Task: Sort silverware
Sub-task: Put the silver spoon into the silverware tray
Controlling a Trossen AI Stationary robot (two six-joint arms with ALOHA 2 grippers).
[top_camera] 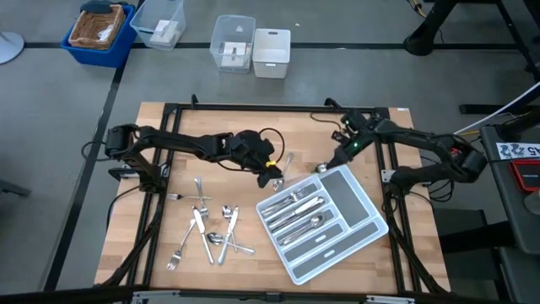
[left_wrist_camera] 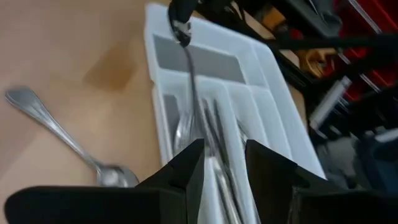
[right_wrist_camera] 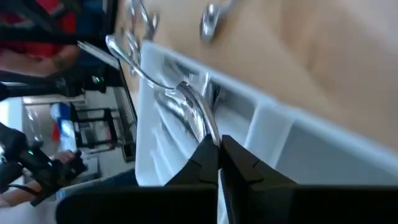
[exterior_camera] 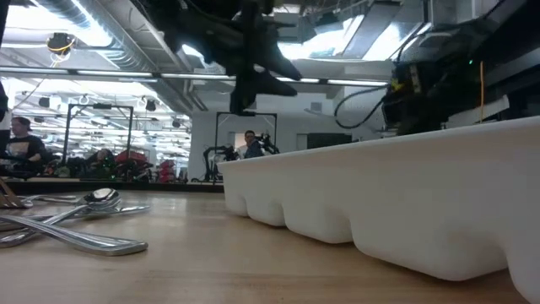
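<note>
The light grey tray [top_camera: 359, 215] lies slantwise at the table's right of middle, with several silver pieces in its long compartments [top_camera: 297, 209]. More silverware [top_camera: 209, 230] lies loose on the wood at the left. One spoon [top_camera: 287, 160] lies by the tray's far-left corner. My right gripper [top_camera: 326, 168] is over the tray's far corner, shut on a slim silver piece [right_wrist_camera: 186, 102]. My left gripper [top_camera: 272, 176] is open and empty, hanging above the table beside the tray's far-left corner. Through its gap [left_wrist_camera: 222, 165] I see the tray. My right gripper pinches one end of the silver piece [right_wrist_camera: 207, 132] between its two fingertips. The piece reaches out beyond the fingers over the tray's compartments, its free end [right_wrist_camera: 113, 42] clear of the tray. It also shows in the left wrist view [left_wrist_camera: 191, 81] as a thin shaft below the fingers.
Clear plastic boxes [top_camera: 233, 42] and a blue basket [top_camera: 99, 32] stand on the floor beyond the table's far edge. A black frame [top_camera: 278, 108] runs around the table. Bare wood lies between the loose silverware and the tray. People show in the room behind.
</note>
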